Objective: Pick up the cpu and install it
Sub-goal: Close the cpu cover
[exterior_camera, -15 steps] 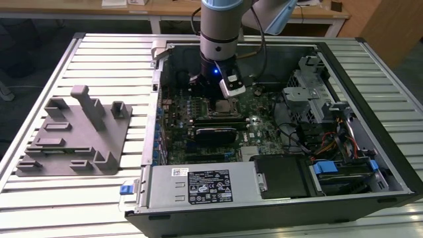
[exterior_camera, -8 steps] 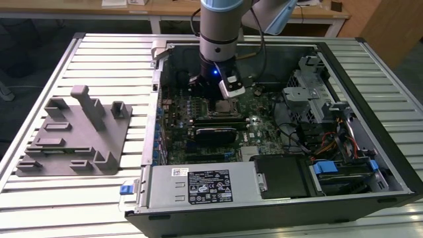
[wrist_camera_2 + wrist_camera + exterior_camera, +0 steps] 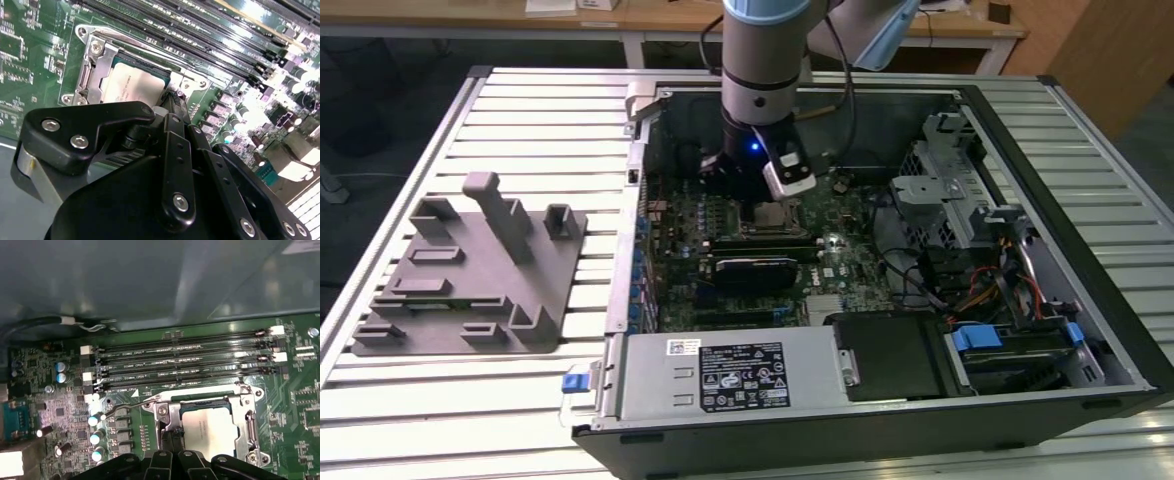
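The cpu [image 3: 132, 86] is a flat silvery square lying in the motherboard socket, with the metal socket frame [image 3: 95, 52] around it. It appears again in the first wrist view [image 3: 210, 426] and, small, in the exterior view [image 3: 770, 215]. My gripper [image 3: 172, 102] hangs low over the socket, its black fingers drawn together to a narrow tip at one edge of the cpu [image 3: 172, 439], with nothing held between them. The exterior view puts the gripper [image 3: 750, 195] inside the open computer case, just above the socket. The thin socket lever [image 3: 125, 409] stands off to the side of the frame.
Several long black RAM slots [image 3: 185, 362] run beside the socket. Case walls [image 3: 647, 130] ring the board, with a power supply [image 3: 720, 375] in front and drive bays with cables [image 3: 987, 260] on the exterior view's right. A grey fixture tray [image 3: 467, 280] sits outside the case on the slatted table.
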`<action>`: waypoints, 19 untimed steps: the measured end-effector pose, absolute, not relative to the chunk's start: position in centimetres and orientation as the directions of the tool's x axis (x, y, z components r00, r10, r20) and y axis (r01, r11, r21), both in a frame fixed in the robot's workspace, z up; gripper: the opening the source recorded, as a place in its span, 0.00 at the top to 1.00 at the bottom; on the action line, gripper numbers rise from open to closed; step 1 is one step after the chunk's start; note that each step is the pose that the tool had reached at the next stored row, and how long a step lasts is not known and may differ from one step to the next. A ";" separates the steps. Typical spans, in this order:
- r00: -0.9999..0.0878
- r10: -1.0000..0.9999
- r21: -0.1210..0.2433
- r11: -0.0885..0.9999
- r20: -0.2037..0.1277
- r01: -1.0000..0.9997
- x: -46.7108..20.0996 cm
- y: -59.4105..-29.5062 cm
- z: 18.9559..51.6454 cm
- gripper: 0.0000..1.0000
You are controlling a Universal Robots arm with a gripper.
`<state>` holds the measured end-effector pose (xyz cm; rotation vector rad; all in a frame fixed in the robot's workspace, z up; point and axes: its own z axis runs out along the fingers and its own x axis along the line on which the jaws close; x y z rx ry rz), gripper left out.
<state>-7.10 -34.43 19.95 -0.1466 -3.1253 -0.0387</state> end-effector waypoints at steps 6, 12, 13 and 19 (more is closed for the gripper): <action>-0.997 0.077 0.023 0.997 0.014 0.078 -7.1 -34.4 19.9 0.89; -0.997 0.077 0.023 0.997 0.014 0.078 -7.1 -34.4 19.8 0.89; -0.997 0.077 0.023 0.997 0.014 0.077 -7.1 -34.4 19.8 0.89; -0.997 0.072 0.023 0.997 0.014 0.072 -7.1 -34.4 19.8 0.89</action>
